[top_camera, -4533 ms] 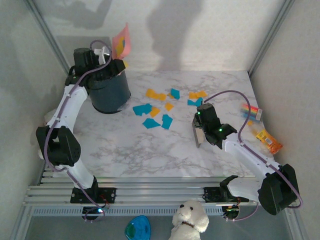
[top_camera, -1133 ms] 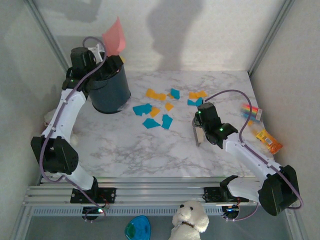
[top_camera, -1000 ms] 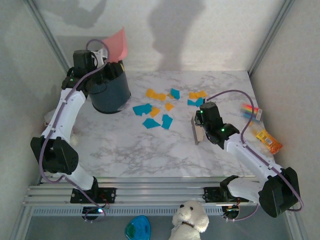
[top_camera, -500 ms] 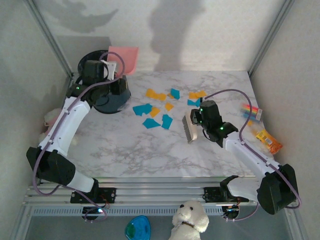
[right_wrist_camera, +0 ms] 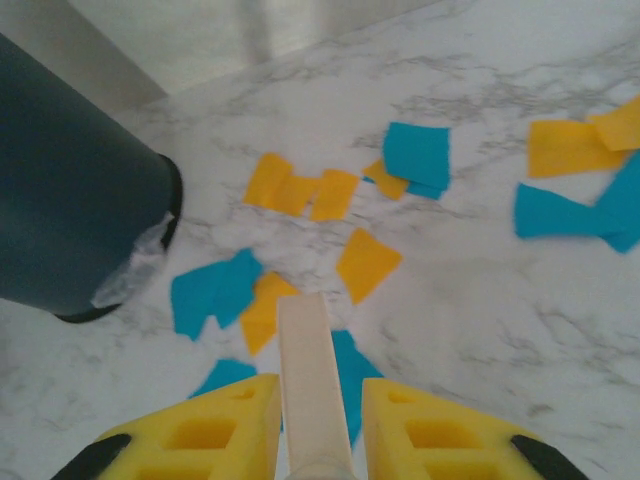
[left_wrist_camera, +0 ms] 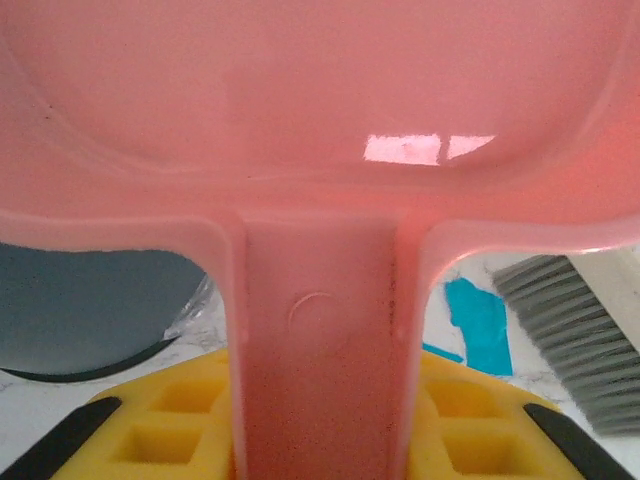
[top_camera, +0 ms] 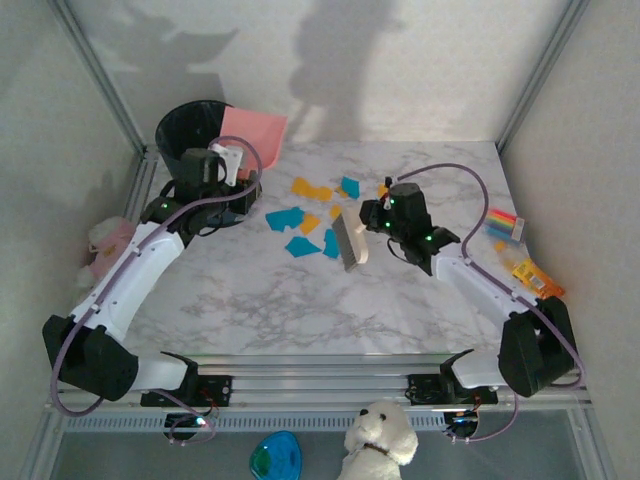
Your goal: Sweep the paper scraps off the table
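Scraps look feather-light and flat, so we push, not pinch; left claw clamped on dustpan, right claw on brush.

- The overhead view is bright and evenly lit, the light coming from the near side; broad, soft-edged shadows fall on the back wall.
- The worktop shows no glare, only faint grey shading along its left edge.
- Close to the left wrist lens, the glossy pink dustpan carries two white highlights and looks slightly soft.
- In the right wrist view the paper scraps are slightly blurred, while the brush handle and the right gripper at the bottom edge are sharper.
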### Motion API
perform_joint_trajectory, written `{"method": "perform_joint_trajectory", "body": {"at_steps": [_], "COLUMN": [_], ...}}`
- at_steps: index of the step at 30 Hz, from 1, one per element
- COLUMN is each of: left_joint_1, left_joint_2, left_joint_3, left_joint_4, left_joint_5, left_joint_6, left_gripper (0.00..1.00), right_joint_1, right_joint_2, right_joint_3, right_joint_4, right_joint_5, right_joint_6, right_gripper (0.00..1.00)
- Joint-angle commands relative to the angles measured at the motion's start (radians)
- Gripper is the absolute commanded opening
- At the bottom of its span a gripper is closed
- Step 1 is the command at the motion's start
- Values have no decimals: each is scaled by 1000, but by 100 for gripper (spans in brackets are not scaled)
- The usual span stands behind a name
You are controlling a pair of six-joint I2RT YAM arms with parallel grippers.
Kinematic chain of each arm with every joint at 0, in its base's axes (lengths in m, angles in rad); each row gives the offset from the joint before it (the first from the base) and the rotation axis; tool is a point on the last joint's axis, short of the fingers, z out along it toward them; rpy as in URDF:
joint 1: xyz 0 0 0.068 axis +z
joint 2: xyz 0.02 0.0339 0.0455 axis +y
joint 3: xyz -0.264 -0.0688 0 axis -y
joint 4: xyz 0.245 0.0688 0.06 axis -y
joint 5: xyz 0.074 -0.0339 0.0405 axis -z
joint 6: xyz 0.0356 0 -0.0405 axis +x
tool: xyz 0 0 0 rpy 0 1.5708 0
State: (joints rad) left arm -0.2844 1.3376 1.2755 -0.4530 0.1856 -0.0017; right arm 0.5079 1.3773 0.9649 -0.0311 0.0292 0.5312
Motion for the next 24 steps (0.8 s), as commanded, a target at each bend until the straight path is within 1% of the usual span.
{"method": "perform_joint_trajectory", "body": {"at_steps": [1,9,17,24], "left_joint_1": [1,-1,-9,-11], "left_joint_2": [-9,-8,-3,-2], "left_joint_3": [-22,-33,-33,-36], "left_joint_4": [48,52,41,36], "left_joint_5": [-30,-30,-30,-33], "left_joint_6": [21,23,24,31], "left_gripper": [0,0,0,0], "right_joint_1": [-5,-5,-3,7], "right_joint_2": [66,293,488,603], "right_joint_3": [70,225,398,511], "right_joint_4": [131,219,205,156], "right_joint_5": [-93,-183,-264,-282], "right_joint_6": [81,186,257,286], "right_gripper": [0,0,0,0]}}
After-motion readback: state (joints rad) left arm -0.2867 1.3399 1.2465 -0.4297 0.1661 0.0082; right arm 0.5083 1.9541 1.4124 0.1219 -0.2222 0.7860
